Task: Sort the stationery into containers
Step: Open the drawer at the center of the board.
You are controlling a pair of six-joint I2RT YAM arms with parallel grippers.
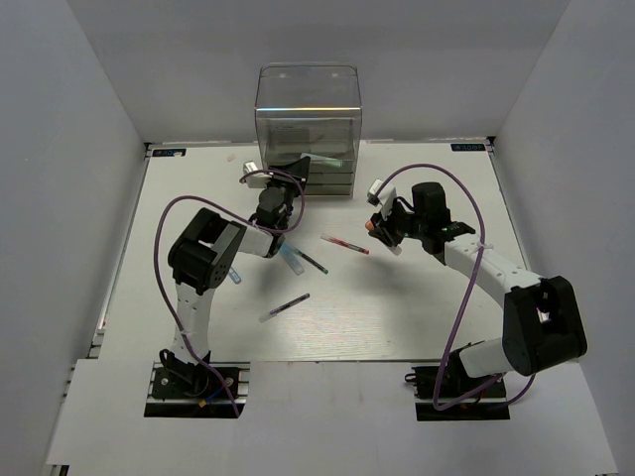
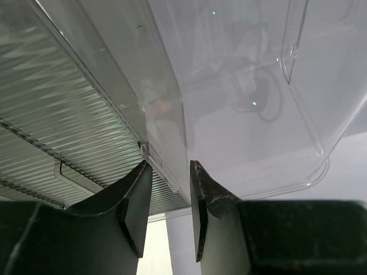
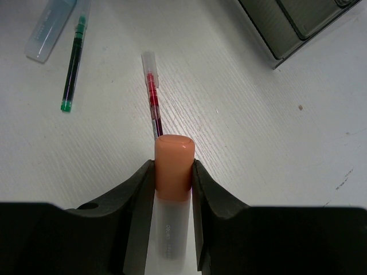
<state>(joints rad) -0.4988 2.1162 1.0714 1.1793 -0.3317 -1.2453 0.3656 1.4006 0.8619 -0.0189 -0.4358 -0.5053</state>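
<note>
1. The clear drawer box (image 1: 308,109) is being seen at the far edge of the table (image 1: 417,317), with its drawers shut and a green-ended pen (image 1: 325,160) lying in the top compartment.
2. The edge of the box's clear lid is being reached by the left gripper (image 2: 170,167), its fingers slightly spread.
3. An orange-capped marker (image 3: 174,157) is being pinched by the right gripper (image 3: 173,165), well above the table, to the right of a red pen (image 3: 152,100).

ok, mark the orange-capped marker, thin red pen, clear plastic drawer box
orange-capped marker (image 3: 174,166): right wrist view, cap
thin red pen (image 3: 152,100): right wrist view, barrel
clear plastic drawer box (image 1: 308,99): top view, front wall
</note>
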